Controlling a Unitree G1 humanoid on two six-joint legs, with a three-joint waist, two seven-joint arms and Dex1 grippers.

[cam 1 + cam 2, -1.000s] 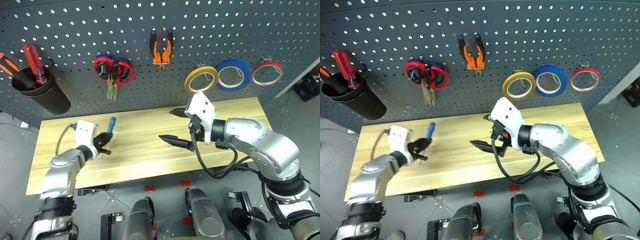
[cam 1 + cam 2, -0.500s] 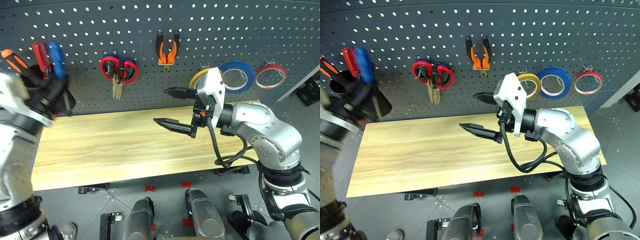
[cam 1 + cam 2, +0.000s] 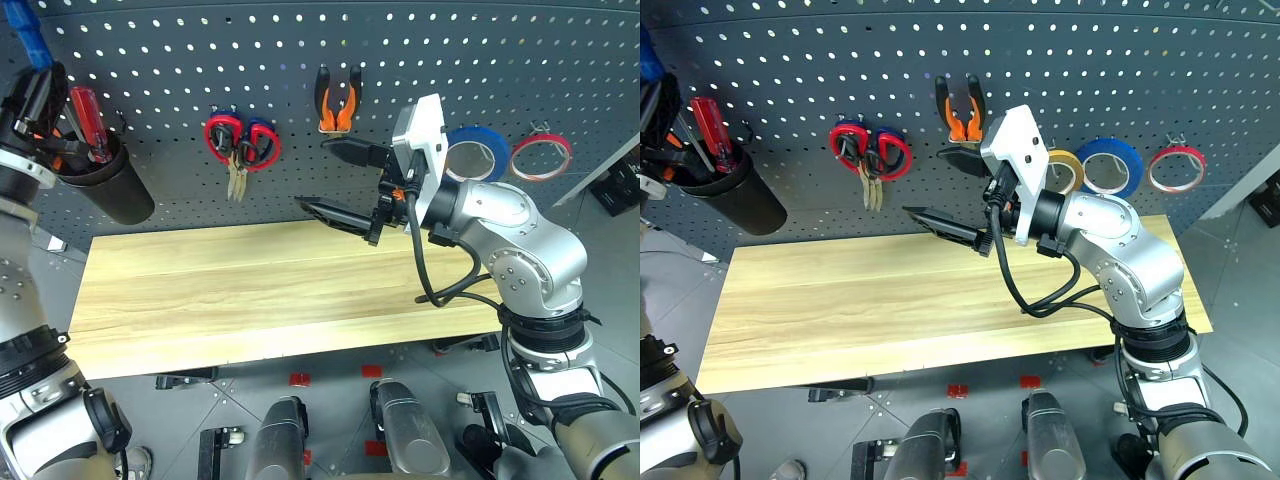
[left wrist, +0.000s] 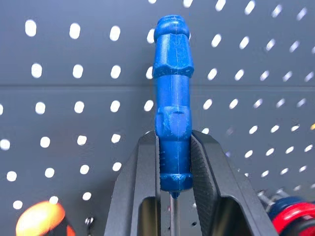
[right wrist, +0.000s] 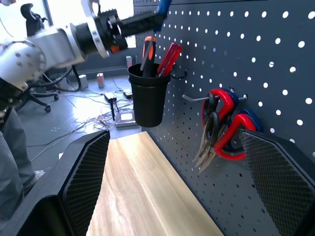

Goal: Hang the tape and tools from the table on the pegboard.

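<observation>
My left gripper (image 4: 173, 167) is shut on the blue-handled screwdriver (image 4: 172, 98). It holds the screwdriver up against the dark pegboard (image 3: 200, 50), above a black cup (image 3: 110, 185) at the far left. My right gripper (image 3: 313, 175) stands open and holds nothing, pointing left in front of the pegboard over the table (image 3: 250, 290). The orange-and-black pliers (image 3: 337, 100) hang on the pegboard just above it. The yellowish tape (image 3: 1070, 170) hangs on a hook, partly hidden behind my right wrist.
The cup holds a red screwdriver (image 3: 88, 115) and an orange one. Red-handled scissors (image 3: 240, 145) hang beside the pliers. A blue roll (image 3: 480, 150) and a thin red roll (image 3: 540, 152) hang to the right. A dark box sits on the floor at far right.
My left arm has lifted the blue screwdriver from just above the table up to the pegboard above the cup. The right gripper has risen a little, still open.
</observation>
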